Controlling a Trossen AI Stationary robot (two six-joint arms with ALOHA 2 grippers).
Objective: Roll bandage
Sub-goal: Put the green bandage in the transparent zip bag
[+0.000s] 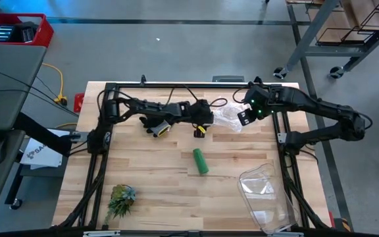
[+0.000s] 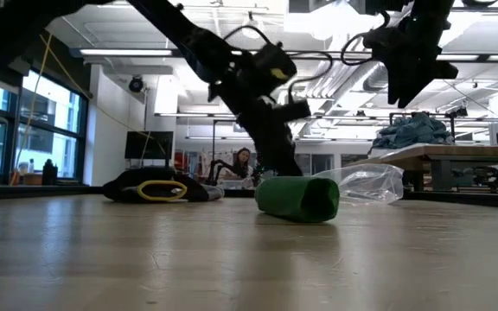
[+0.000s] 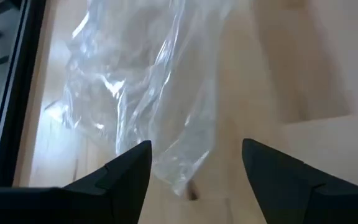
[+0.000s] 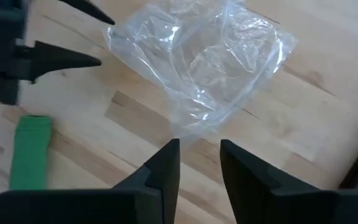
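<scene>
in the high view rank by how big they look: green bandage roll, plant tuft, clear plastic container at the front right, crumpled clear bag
1. clear plastic container
2. crumpled clear bag and plant tuft: too alike to rank
3. bandage roll

In the left wrist view, the clear plastic bag (image 3: 148,81) is cut off by the picture's top edge, so its full shape cannot be told. In the high view, the clear plastic sheet (image 1: 266,194) at the table's near right corner ends just inside the picture's bottom edge. In the low view, the person (image 2: 242,164) in the room behind is too small to tell more, and the dark heap (image 2: 154,186) with a yellow loop cannot be identified.
</scene>
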